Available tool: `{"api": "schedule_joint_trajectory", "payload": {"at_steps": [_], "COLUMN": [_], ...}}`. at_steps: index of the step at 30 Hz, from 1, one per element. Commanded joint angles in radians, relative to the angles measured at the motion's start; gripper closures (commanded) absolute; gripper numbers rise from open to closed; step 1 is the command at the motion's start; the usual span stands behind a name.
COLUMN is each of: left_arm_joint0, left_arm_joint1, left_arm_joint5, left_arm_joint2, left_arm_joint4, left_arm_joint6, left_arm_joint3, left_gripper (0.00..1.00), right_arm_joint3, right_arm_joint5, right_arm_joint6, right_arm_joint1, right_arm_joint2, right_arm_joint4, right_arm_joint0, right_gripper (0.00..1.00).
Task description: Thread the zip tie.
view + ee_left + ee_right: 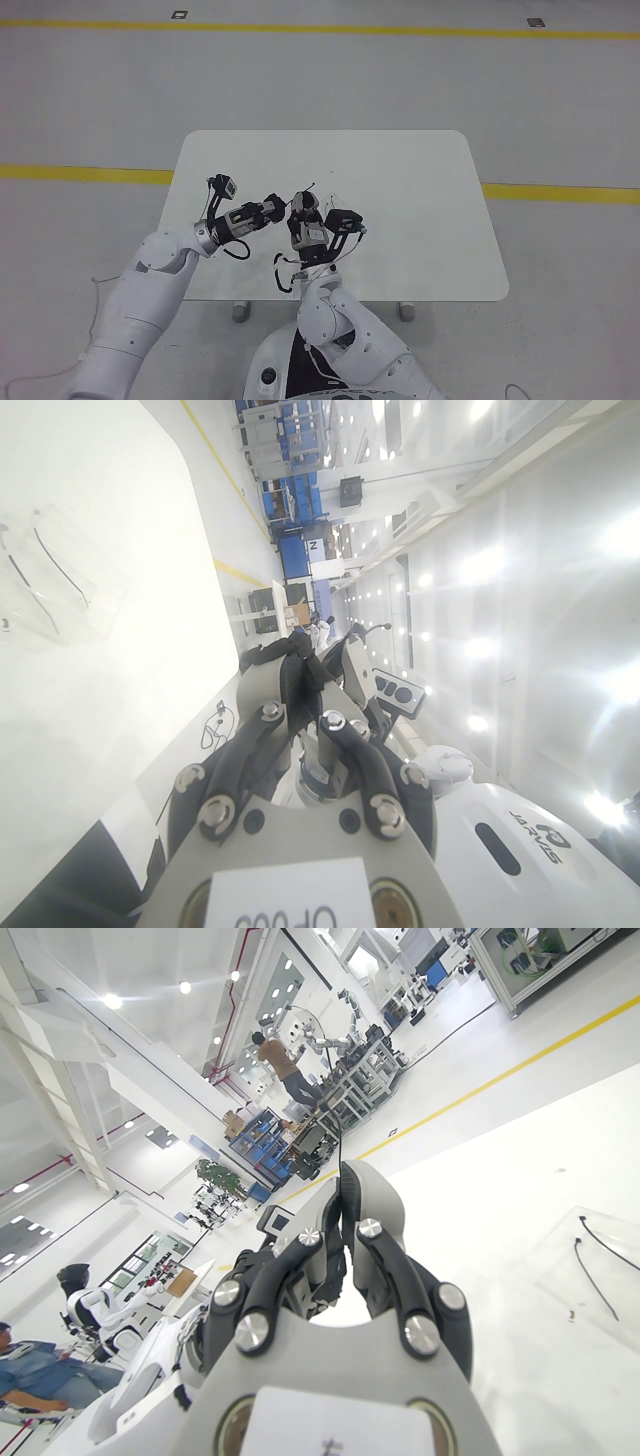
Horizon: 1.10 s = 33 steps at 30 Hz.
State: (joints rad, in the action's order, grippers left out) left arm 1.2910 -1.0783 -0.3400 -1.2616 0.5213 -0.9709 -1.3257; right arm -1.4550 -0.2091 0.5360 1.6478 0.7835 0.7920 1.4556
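Right pincer (342, 1185) clamps the black zip tie (340, 1148) above the table (420, 200); we see the left pincer (300, 662) closed alongside.

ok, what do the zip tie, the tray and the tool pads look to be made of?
Zip tie: thin black strip curving smoothly out of the right tool, so flexible plastic, probably nylon.
Tray: clear and glossy, table shows through; rigid plastic, maybe acrylic.
Pads: black, ribbed, matt; looks like rubber.
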Motion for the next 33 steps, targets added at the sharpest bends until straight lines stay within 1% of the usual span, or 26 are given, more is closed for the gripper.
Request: {"api": "schedule_joint_trajectory", "payload": {"at_steps": [1, 11, 23, 33], "left_arm_joint0": [0.0, 0.0, 0.0, 0.0], "left_arm_joint1": [0.0, 0.0, 0.0, 0.0], "left_arm_joint5": [0.0, 0.0, 0.0, 0.0], "left_arm_joint2": [0.0, 0.0, 0.0, 0.0], "left_arm_joint4": [0.0, 0.0, 0.0, 0.0], "left_arm_joint6": [0.0, 0.0, 0.0, 0.0], "left_arm_joint3": [0.0, 0.0, 0.0, 0.0], "left_gripper": [1.0, 1.0, 1.0, 1.0], "right_arm_joint3": [0.001, 0.011, 0.009, 0.009], "right_arm_joint5": [-0.003, -0.016, -0.02, -0.027], "right_arm_joint6": [-0.002, -0.02, -0.004, -0.013], "right_arm_joint1": [0.0, 0.004, 0.003, 0.003], "right_arm_joint2": [0.001, 0.002, 0.006, 0.013], "right_arm_joint4": [0.001, 0.003, 0.007, 0.013], "right_arm_joint0": [0.0, -0.005, -0.001, 0.002], "right_gripper": [1.0, 1.0, 1.0, 1.0]}}
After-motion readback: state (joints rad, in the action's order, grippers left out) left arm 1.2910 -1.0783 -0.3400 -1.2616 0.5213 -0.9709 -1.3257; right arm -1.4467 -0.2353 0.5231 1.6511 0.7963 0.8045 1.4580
